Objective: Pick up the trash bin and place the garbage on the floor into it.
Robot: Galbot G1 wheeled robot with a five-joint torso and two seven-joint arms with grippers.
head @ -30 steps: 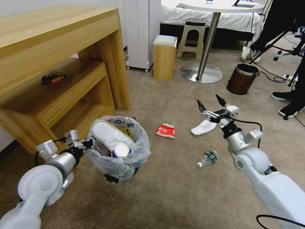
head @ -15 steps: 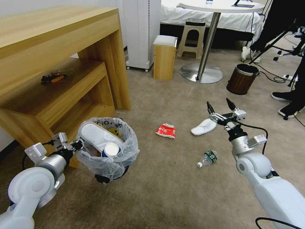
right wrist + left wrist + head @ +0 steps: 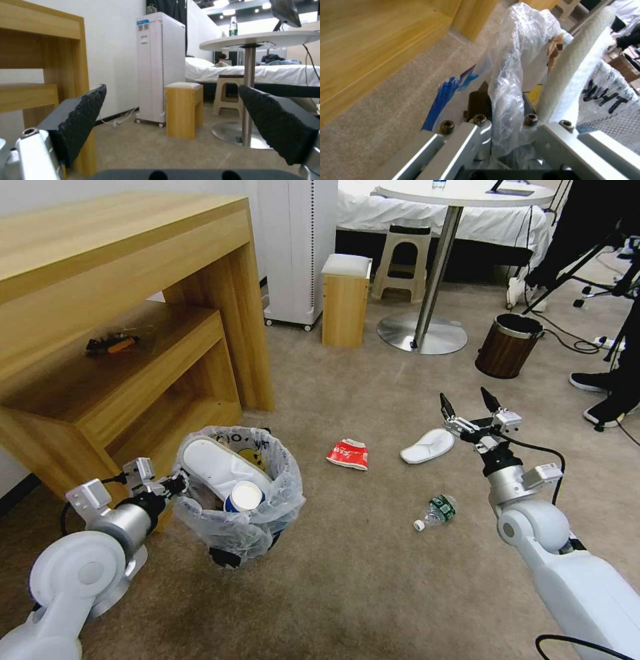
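The trash bin, lined with a crinkly white bag, hangs just above the floor at the lower left. My left gripper is shut on its rim; in the left wrist view this gripper pinches the bag. A white slipper and a cup stick out of the bin. Garbage lies on the carpet: a red wrapper, another white slipper and a clear bottle. My right gripper hovers open just right of that slipper, and the right wrist view shows nothing held between its fingers.
A wooden desk with a low shelf stands close on the left of the bin. Farther back are a small wooden stool, a round table's base, a brown wood-grain bin and a person's shoes at the right edge.
My left arm swung the bin left, then a little back to the right. The open right gripper drifted right, off the floor slipper.
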